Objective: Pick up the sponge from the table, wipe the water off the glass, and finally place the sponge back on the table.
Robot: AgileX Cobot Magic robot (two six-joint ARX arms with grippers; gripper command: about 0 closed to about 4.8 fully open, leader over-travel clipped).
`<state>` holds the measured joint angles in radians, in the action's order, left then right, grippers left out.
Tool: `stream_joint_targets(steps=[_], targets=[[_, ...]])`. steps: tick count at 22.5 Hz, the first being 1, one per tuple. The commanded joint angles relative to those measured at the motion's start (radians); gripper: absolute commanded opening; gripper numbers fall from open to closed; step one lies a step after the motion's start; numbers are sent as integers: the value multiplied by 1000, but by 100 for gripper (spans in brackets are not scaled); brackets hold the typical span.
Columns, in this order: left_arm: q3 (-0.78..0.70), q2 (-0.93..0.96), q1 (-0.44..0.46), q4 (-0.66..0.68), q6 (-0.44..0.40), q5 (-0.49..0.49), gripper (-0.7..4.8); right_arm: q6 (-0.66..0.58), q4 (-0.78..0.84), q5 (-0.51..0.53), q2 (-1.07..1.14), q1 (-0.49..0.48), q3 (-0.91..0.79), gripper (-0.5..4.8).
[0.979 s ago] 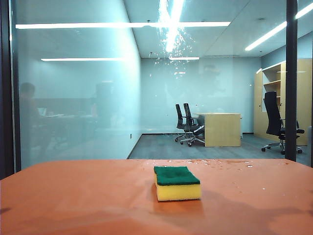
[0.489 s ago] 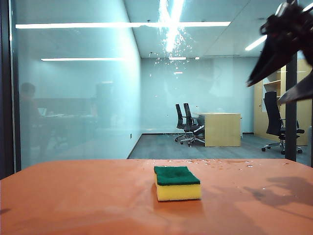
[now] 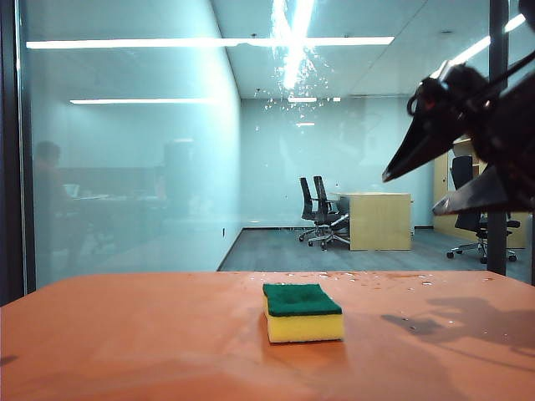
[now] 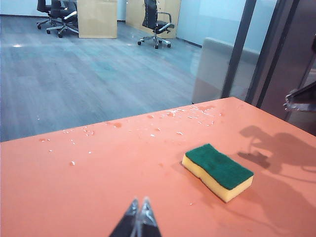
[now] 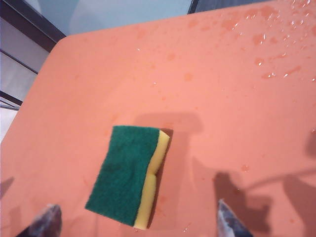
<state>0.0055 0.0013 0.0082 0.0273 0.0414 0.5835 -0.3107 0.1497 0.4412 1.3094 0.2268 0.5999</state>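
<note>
Lying flat, green side up, the sponge (image 3: pixel 303 312) runs lengthwise toward the desk's (image 3: pixel 134 334) glass-side edge; spread right gripper (image 3: pixel 418 188) hovers beside it, left gripper (image 4: pixel 138 220) pressed together.

Beyond the pane we see an office rm: light wooden desk (image 3: pixel 380 220) w/ two dark swivel chairs (image 3: pixel 321 212) just beside it, another dark chair (image 3: pixel 473 207) near a wooden shelf unit (image 3: pixel 468 134) at far right. Ceiling light strips (image 3: pixel 209 42) glow overhead; grey floor (image 4: pixel 89 79) throughout.
</note>
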Motion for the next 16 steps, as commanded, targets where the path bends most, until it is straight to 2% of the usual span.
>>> stream_joint_targets(steps=[1,16], targets=[[3,1,0,-6,-3,3,-5,-10,42,9,47,3,23,400],[3,1,0,-5,-3,0,-5,-12,39,-19,394,114,237,401]])
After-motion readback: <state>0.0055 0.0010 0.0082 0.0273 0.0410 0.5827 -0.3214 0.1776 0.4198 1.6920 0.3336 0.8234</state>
